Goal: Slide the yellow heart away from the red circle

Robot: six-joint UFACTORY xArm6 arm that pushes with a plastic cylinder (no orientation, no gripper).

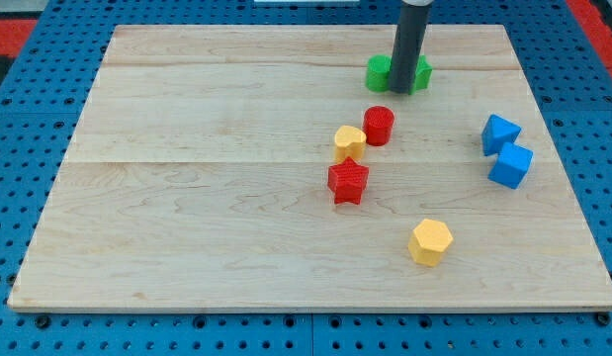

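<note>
The yellow heart (pixel 349 143) lies near the board's middle, touching or nearly touching the red circle (pixel 379 126) just to its upper right. A red star (pixel 348 182) sits right below the heart. My tip (pixel 402 91) stands at the view's top, in front of the green blocks, well above and to the right of the red circle and apart from the heart.
Two green blocks (pixel 379 72) sit behind the rod at the top. Two blue blocks (pixel 500 133) (pixel 510 165) lie at the right. A yellow hexagon (pixel 429 242) lies lower right. The wooden board (pixel 187 198) rests on a blue pegboard.
</note>
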